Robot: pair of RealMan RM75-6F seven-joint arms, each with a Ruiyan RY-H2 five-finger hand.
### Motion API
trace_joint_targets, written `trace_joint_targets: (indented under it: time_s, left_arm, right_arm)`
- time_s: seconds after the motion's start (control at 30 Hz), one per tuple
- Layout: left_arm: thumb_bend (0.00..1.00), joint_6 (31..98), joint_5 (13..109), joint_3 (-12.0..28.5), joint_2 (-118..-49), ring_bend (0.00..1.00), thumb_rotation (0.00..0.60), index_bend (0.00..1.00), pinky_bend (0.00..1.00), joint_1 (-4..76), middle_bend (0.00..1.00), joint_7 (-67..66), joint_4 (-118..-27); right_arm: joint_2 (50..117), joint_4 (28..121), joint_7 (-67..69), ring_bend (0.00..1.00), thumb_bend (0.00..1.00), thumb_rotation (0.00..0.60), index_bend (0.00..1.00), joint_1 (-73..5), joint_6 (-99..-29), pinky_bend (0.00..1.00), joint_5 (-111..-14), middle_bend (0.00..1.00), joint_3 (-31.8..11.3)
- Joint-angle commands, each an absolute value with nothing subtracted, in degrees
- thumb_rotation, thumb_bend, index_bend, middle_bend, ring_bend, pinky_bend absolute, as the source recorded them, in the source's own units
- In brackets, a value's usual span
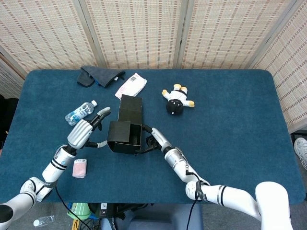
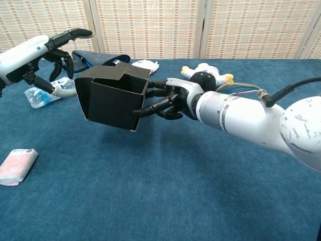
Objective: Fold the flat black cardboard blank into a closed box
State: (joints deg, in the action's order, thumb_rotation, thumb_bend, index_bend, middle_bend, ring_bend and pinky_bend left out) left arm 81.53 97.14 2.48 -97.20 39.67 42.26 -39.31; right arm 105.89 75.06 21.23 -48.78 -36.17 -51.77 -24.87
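The right hand (image 2: 168, 99) reaches in from four o'clock, its dark fingers (image 2: 145, 109) clamped on the near side wall of the black box (image 2: 111, 102), forearm stretched low. The left hand (image 2: 47, 55) hovers at nine o'clock of it, fingers spread apart, thumb lying against the box's left side.
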Motion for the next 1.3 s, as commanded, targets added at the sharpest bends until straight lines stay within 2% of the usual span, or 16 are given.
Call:
trace_joint_targets:
  time_s: [0.03,0.4,0.6,0.83,1.3]
  left_arm:
    - [0.14,81.8,97.8,1.9,-96.7,0.54,0.600,0.09,0.72,40.3,0.00,41.6,-39.0]
    - [0.14,81.9,101.0,-1.0,-94.7,0.55,0.600,0.17,0.72,42.8,0.00,37.8,-38.1]
    - [0.14,80.8,102.2,-2.5,-93.0,0.55,0.600,0.23,0.72,44.1,0.06,36.3,-39.1]
    - [0.14,78.5,103.5,-4.4,-90.2,0.55,0.600,0.25,0.71,45.6,0.09,34.4,-42.3]
    - [0.14,76.0,104.9,-6.2,-86.4,0.55,0.600,0.38,0.70,47.9,0.27,32.1,-48.4]
  right_arm:
    - [105.7,74.9,20.6,0.82,0.03,0.600,0.30,-49.2,-35.8,1.00,-51.3,0.44,-24.7]
    - [105.2,74.5,19.2,0.82,0.03,0.600,0.31,-50.5,-35.0,1.00,-50.7,0.44,-24.3]
    - [105.5,73.9,19.0,0.82,0.03,0.600,0.31,-51.0,-35.1,1.00,-50.8,0.45,-24.3]
    - [106.0,72.8,18.8,0.82,0.03,0.600,0.31,-51.7,-35.5,1.00,-51.5,0.45,-24.4]
    - [107.1,70.7,18.8,0.82,0.03,0.600,0.32,-52.9,-35.4,1.00,-51.8,0.45,-24.9]
